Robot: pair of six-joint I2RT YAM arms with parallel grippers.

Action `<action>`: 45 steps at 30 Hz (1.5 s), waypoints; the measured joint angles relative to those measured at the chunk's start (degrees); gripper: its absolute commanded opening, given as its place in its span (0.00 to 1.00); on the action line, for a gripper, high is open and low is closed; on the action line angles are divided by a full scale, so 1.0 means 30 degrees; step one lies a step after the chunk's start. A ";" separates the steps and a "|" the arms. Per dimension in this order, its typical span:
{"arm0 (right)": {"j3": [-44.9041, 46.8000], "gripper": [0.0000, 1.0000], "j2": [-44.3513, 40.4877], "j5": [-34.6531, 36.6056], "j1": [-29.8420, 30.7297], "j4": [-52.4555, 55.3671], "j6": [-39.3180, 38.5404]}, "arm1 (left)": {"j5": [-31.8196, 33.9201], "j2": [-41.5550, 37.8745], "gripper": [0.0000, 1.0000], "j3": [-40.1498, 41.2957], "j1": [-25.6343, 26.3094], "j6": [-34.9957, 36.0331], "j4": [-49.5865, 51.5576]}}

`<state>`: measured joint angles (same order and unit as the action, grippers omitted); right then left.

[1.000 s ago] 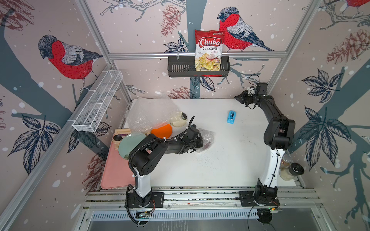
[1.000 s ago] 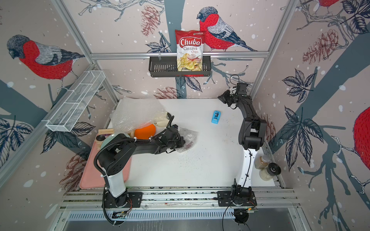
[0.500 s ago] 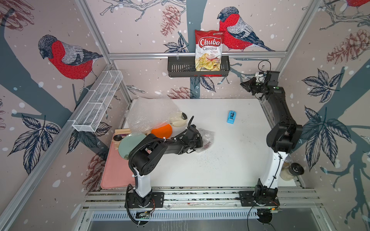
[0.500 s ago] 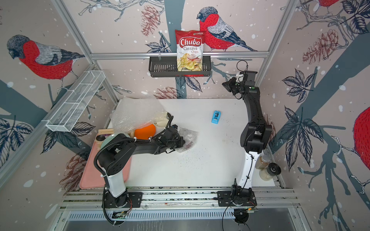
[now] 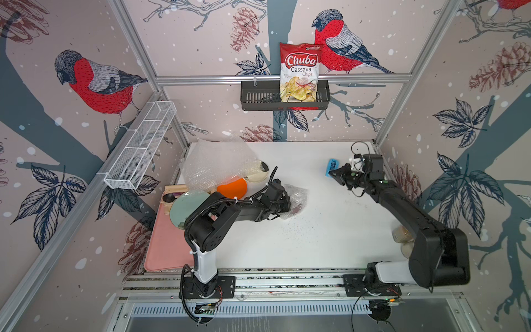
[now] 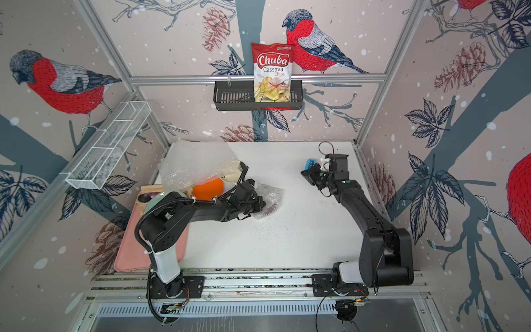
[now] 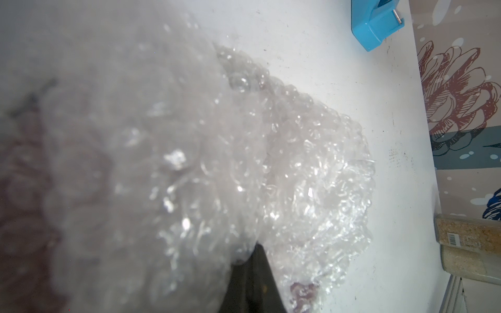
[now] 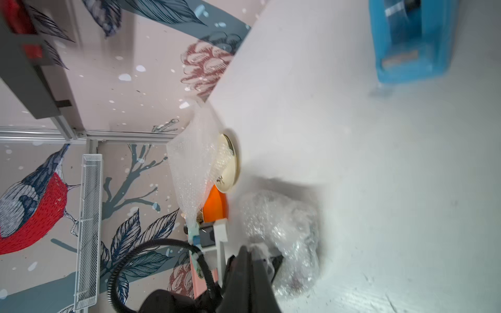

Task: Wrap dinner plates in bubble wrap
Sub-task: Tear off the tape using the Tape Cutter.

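Where your left gripper (image 5: 287,202) pinches the wrap (image 5: 298,195) bundled over the red plate (image 5: 296,208) mid-table, your right gripper (image 5: 334,174) hangs clenched beside the dispenser (image 5: 332,165); orange plate (image 5: 234,186) and cream plate (image 5: 261,174) lie part-covered by a loose sheet (image 5: 218,163).

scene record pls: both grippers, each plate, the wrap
left gripper: fingers shut on bubble wrap bundle
bundle contents: dark red plate, dimly visible through the wrap
right gripper: shut, beside blue tape dispenser; contact unclear
orange plate: unwrapped, edge under loose bubble wrap sheet
cream plate: unwrapped, partly under the same sheet
pale green plate: apart, near left arm base
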<state>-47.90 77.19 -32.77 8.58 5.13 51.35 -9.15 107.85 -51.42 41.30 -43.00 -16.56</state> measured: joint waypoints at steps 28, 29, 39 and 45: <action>0.9012 1.00 -0.6448 0.2244 0.2776 0.2120 0.2076 | -0.0087 0.0029 0.00 0.0066 -0.0029 0.0007 -0.0211; 0.8568 1.00 -0.6812 0.2295 0.1974 0.2980 0.1581 | -0.0080 0.0007 0.00 0.0117 -0.0029 0.0007 -0.0262; 0.2696 0.92 0.1260 0.0525 -0.3534 -0.0845 -0.4590 | 0.0066 -0.0146 0.00 0.0379 -0.0036 -0.0095 -0.0481; -0.0976 0.88 0.7745 -0.1020 -0.3577 -0.3723 -0.6761 | 0.0066 -0.0124 0.00 0.0357 -0.0036 -0.0160 -0.0474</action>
<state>-50.83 100.42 -35.83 -2.15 -6.04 31.07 -8.95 107.48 -50.35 41.19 -43.48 -17.98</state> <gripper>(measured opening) 0.894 0.061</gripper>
